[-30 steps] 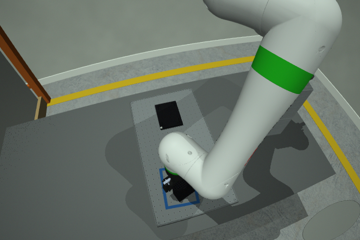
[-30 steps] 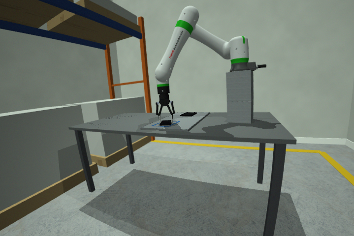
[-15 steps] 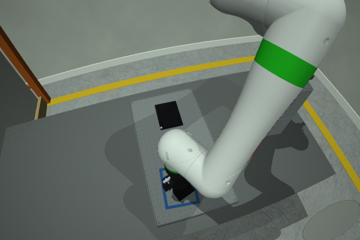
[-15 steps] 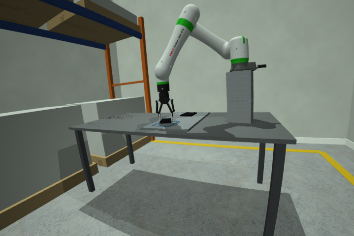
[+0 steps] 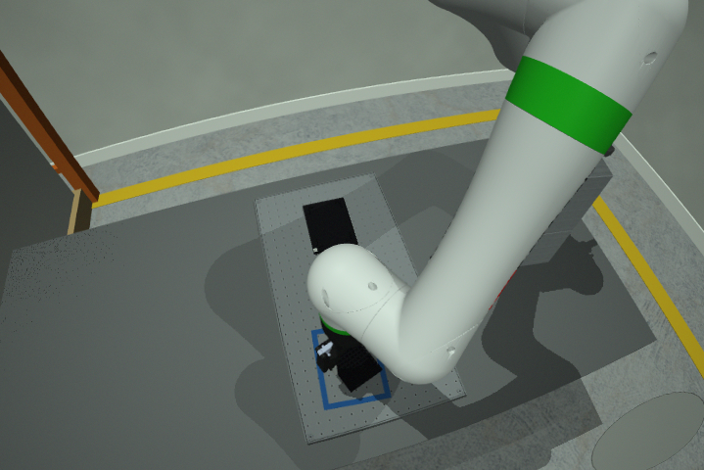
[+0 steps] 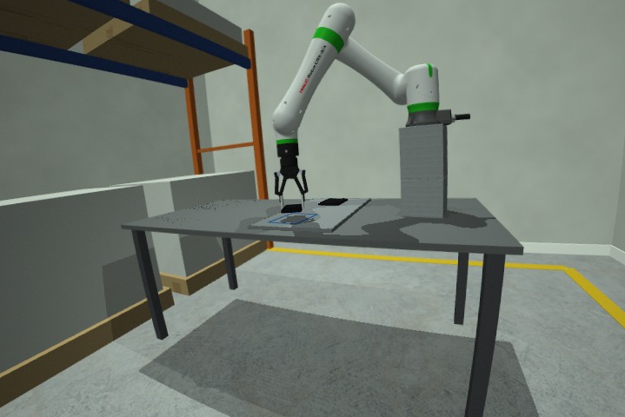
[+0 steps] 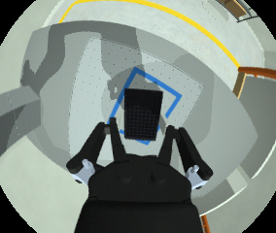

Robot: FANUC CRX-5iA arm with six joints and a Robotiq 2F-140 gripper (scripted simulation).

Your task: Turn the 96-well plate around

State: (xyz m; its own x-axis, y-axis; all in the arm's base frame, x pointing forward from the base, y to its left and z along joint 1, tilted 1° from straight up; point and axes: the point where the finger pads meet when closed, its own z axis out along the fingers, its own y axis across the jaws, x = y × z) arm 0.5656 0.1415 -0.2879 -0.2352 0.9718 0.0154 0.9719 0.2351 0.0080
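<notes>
The black 96-well plate point(image 5: 357, 368) is between my fingers, a little above the blue taped outline B1 point(image 5: 353, 399) at the near end of the grey deck. My gripper point(image 5: 342, 361) is shut on the plate across its width; in the wrist view the plate point(image 7: 142, 115) sits between the fingertips over the outline point(image 7: 171, 100). In the exterior view the plate point(image 6: 291, 208) hangs just above the outline point(image 6: 293, 219). The black nest N1 point(image 5: 330, 224) stands empty at the far end of the deck, with a small white mark at its near left corner. The plate's cut corner is too small to tell.
The perforated grey deck lies on a dark table point(image 6: 322, 226). The arm's grey pedestal point(image 6: 422, 169) stands at the back right of the table. An orange shelf rack point(image 6: 224, 98) and grey crates are beyond the table's left side.
</notes>
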